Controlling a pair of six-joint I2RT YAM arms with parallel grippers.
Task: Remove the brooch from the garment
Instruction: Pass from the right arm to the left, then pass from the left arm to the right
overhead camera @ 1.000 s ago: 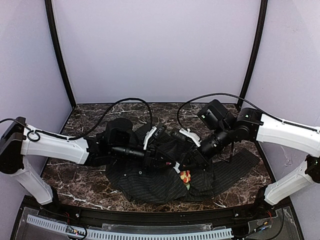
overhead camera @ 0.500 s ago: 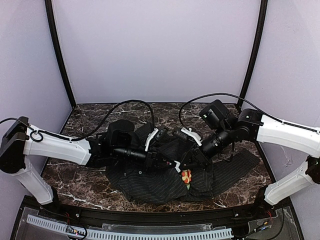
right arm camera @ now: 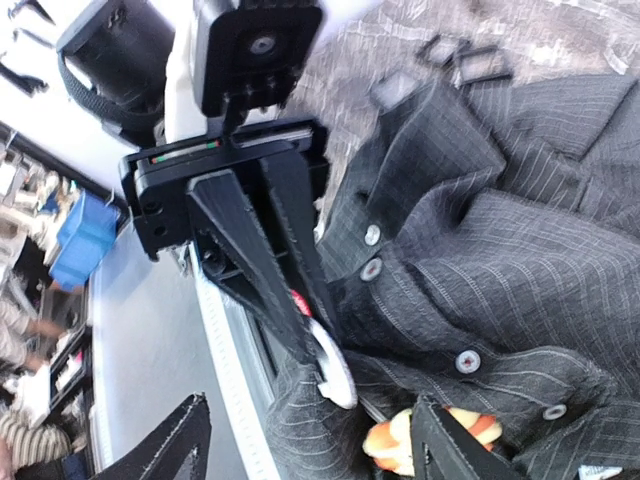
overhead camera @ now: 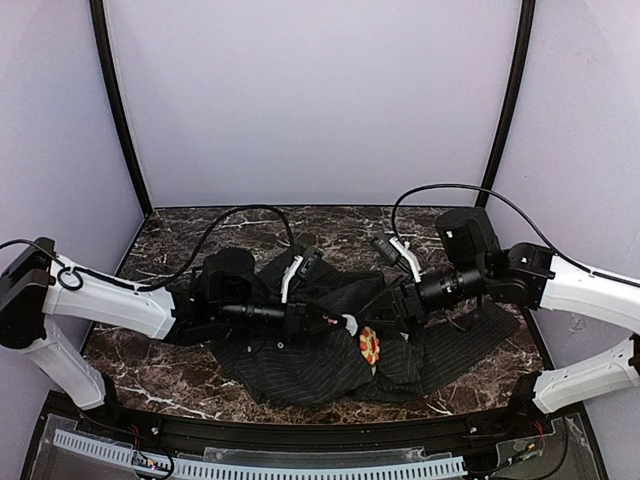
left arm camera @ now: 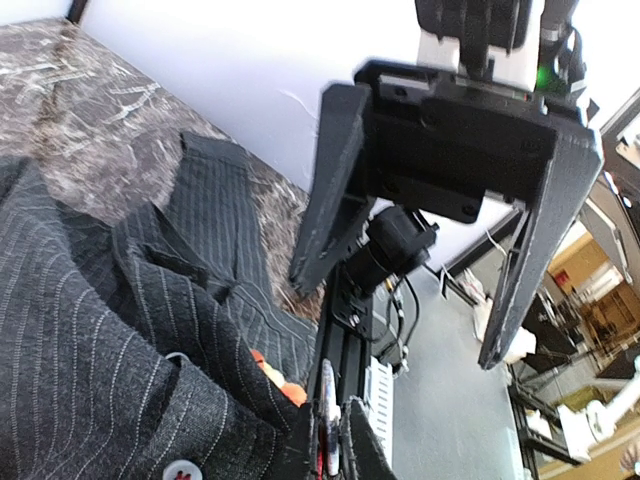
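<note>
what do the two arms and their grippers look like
The left arm and right arm have white links, black joints and looping black cables. The left gripper and right gripper are black, with long tapered fingers and white trim.

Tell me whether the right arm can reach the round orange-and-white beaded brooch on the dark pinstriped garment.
Probably yes: the open right gripper sits beside the uncovered brooch, though the shut left gripper crowds its other side.

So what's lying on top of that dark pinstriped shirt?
A small round flower-shaped orange and red brooch lies on the pinstriped shirt, beside the shut left gripper. Its pin is hidden.
</note>
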